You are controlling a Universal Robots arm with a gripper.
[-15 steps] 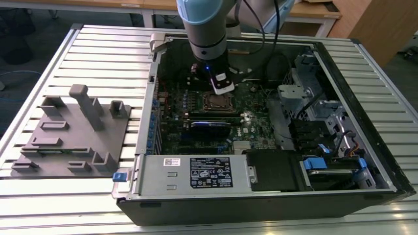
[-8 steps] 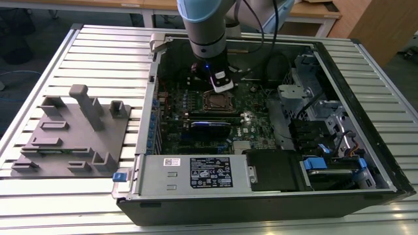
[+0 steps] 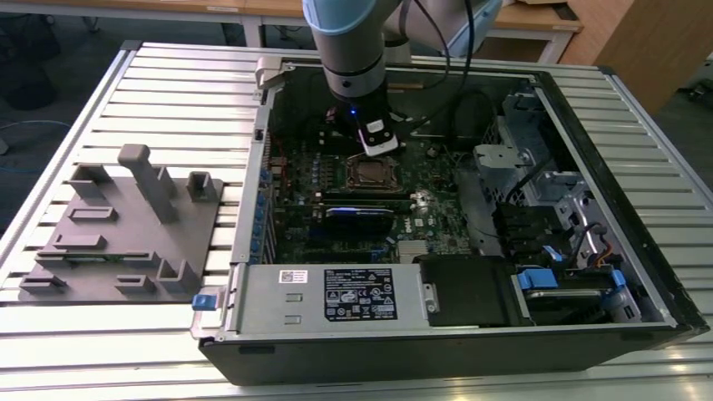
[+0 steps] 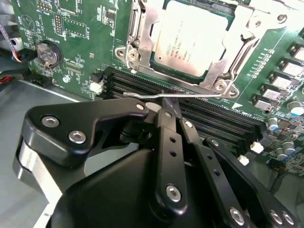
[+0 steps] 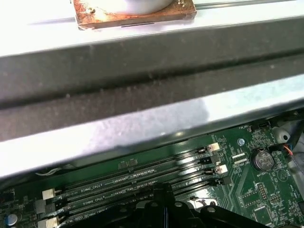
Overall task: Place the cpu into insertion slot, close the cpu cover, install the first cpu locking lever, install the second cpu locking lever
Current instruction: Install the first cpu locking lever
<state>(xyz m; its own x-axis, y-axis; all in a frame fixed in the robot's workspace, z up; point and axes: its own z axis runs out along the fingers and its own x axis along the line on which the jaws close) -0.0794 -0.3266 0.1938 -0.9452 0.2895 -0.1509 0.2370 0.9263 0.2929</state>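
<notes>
Reaching down into the open computer case point(image 3: 624, 251), which is laid on a slatted worktop point(image 3: 167, 75), the arm point(image 3: 351, 50) is seen from above in the exterior view. The gripper point(image 3: 380, 146) is held over the green circuit board point(image 3: 300, 200), just beyond the insertion slot point(image 3: 368, 173), which is set near the middle of the board. A white-labelled power supply box point(image 3: 334, 296) is fitted along the case's near edge. A grey fixture block point(image 3: 123, 234) is laid on the worktop towards the exterior view's left, apart from the case.

In the second wrist view the cpu point(image 4: 192, 40) is found seated in the slot. Its pale face is shown through the window of the cpu cover point(image 4: 142, 33), which is laid flat around it. A thin locking lever point(image 4: 204, 94) is stretched along the slot's edge, between the slot and the long black memory slots point(image 4: 128, 83). The fingers point(image 4: 166, 123) are drawn together with no gap seen between them, and their tips are met by the lever. The lever is not pinched. A coin battery point(image 4: 49, 53) is mounted near the board's edge.

In the first wrist view the memory slots and the battery are shown below the dark case wall point(image 5: 142, 61), and the black fingertips are seen against the memory slots.
</notes>
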